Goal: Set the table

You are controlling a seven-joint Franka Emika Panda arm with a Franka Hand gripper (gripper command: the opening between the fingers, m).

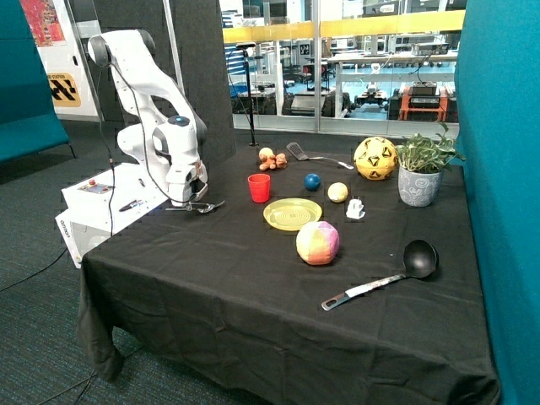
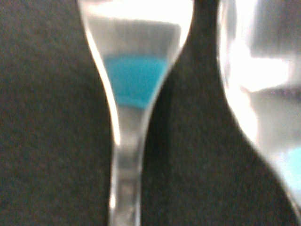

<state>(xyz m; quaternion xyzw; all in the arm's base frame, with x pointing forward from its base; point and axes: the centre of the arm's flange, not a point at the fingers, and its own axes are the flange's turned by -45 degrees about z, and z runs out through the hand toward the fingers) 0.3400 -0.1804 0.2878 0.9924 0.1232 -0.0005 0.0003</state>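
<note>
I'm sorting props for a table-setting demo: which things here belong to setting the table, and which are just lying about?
Belong to the job:
table
yellow plate
red cup
cutlery under the hand

Probably just lying about:
yellow ball
potted plant
pink-and-yellow ball
blue ball
black ladle
spatula

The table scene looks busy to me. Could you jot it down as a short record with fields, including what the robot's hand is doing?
surface: table under black cloth
gripper: gripper low over silver cutlery at the edge near the robot base; fingers not discernible
place setting: yellow plate with red cup beside it
utensils: black ladle, spatula
balls: yellow soccer ball, blue ball, pink-yellow ball
plant: potted plant at far corner
</note>
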